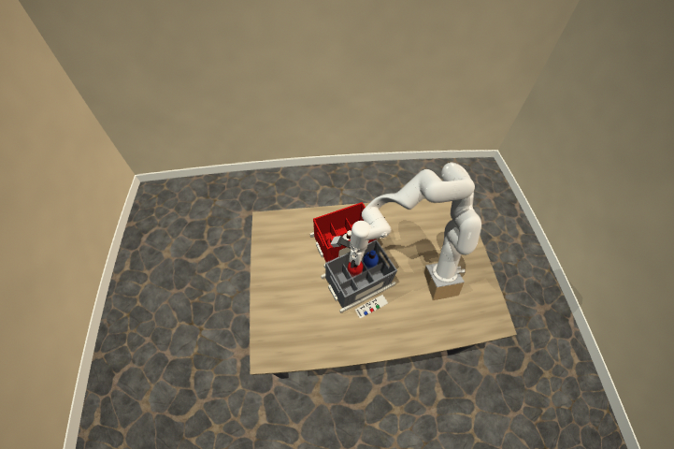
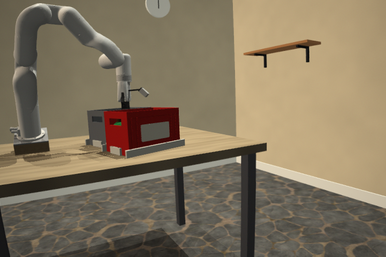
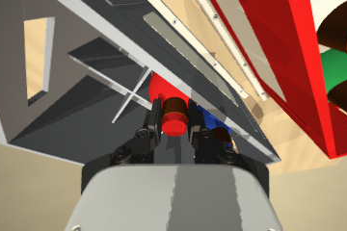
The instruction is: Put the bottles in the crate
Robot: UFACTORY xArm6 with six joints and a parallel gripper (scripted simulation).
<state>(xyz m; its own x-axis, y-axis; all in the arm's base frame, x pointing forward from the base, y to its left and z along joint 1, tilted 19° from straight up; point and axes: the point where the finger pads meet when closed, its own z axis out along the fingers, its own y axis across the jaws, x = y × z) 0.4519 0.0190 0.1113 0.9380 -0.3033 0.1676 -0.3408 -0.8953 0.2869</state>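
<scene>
Look just right of center in the top view and you'll find your gripper (image 1: 354, 261) (image 2: 125, 105) (image 3: 174, 108) pointing down over the gray crate (image 1: 367, 293) (image 2: 93, 130) (image 3: 10, 91). It is clenched on the neck of the red bottle (image 1: 354, 268) (image 3: 162, 89) — one finger on either side of the brown band, with the red cap facing you at the middle of the wrist view. That bottle is within the gray crate's walls; you can't tell from here whether its base touches the crate floor.

The blue bottle (image 1: 370, 258) (image 3: 209, 116) is in the same crate, just right of the red one in the top view. The red crate (image 1: 322, 240) (image 2: 117, 137) (image 3: 308, 91) sits near the gray one, toward the upper left of it in the top view. At the upper right of the wrist view, you see a green bottle (image 2: 118, 123) (image 3: 339, 72) in it; a bit of green also shows through its handle slot in the exterior view.

Your pick list (image 1: 371, 306) lies on the table (image 1: 294, 333) (image 2: 217, 141), just below the gray crate in the top view — you can make out blue, red and green marks, but the counts are too small to read surely.
</scene>
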